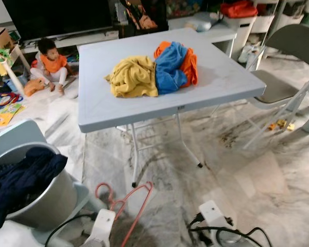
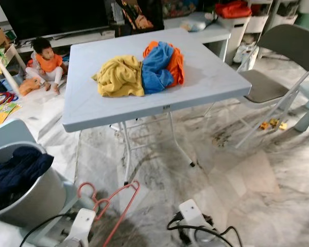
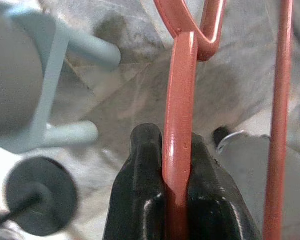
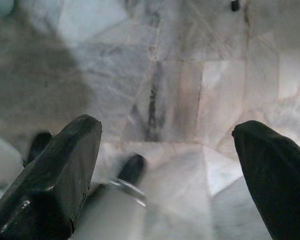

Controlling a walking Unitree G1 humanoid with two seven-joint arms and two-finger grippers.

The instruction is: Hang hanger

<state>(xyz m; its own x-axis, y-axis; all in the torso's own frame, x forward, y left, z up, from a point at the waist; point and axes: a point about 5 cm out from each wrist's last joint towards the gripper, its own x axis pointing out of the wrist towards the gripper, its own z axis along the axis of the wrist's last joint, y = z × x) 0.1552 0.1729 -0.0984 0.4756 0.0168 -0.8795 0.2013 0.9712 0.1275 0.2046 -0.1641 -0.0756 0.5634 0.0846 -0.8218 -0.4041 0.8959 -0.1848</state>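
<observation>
A red-pink wire hanger (image 1: 124,201) hangs low in front of me over the marble floor, held by my left gripper (image 3: 171,150), whose two black fingers are shut on one of its bars. Its hook (image 1: 104,191) points left, toward the grey bucket. My right gripper (image 4: 170,145) is open above bare floor with nothing between its fingers; its arm (image 1: 212,213) shows at the bottom of the head view.
A light blue folding table (image 1: 118,113) stands ahead with yellow (image 1: 132,77), blue and orange clothes piled on it. A grey bucket (image 1: 46,198) with dark clothing sits at my left. A folding chair (image 1: 278,87) is at right. A child (image 1: 50,64) sits on the floor beyond.
</observation>
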